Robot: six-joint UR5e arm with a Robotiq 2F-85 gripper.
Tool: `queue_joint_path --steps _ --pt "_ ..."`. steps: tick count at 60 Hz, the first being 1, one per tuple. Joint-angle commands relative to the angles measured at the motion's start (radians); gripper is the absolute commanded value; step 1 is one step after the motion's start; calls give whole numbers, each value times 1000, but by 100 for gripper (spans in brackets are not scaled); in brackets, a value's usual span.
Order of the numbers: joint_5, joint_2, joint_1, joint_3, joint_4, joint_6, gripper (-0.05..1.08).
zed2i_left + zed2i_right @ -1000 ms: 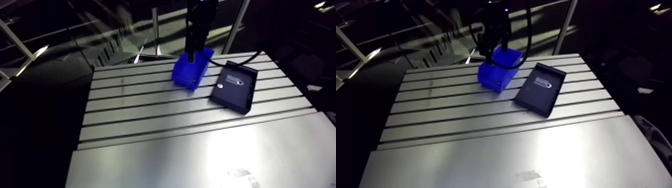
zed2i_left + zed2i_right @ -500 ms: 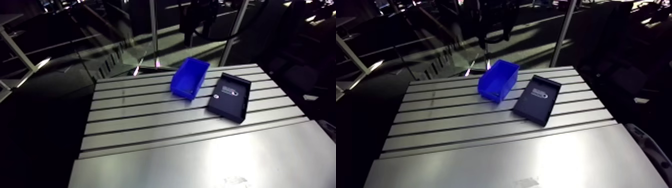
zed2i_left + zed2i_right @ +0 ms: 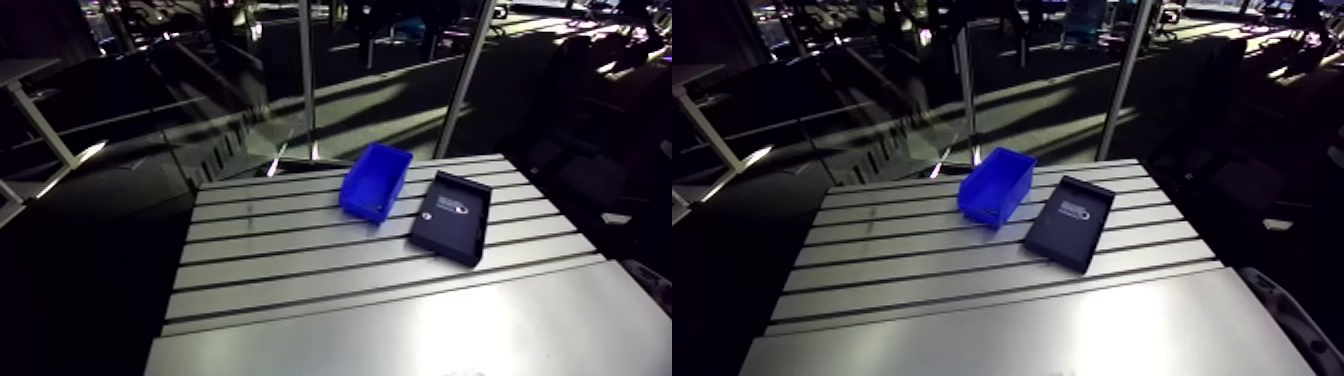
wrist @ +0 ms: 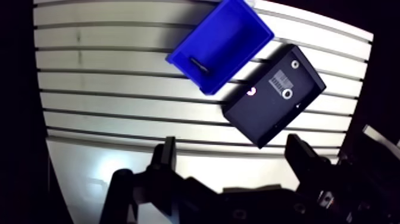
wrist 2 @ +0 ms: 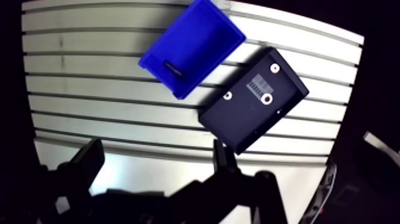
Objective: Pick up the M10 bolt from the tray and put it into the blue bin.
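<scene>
A slotted aluminium table (image 3: 300,290) is seen before a dim room; a blue bin (image 4: 229,30) is set towards its far side, with a black tray (image 4: 262,119) just beside it on the right; the M10 bolt (image 4: 198,64) is seen lying inside the bin; the jaws are spread wide and empty, high above the table.

Nothing legible anywhere. Just a small pale label (image 4: 278,78) with bar-like marks on the floor of the black tray (image 4: 262,116), ahead of the gripper (image 4: 232,146), too small to read.
</scene>
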Motion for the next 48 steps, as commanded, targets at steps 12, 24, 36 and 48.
queue_joint_path --steps 12,24,36,48 --pt "-3 -21 19 -63 70 243 1" --pt "-3 -24 26 -39 63 241 1" --pt "-8 -42 60 -35 58 241 1" --pt "-4 -49 65 -21 56 246 1"
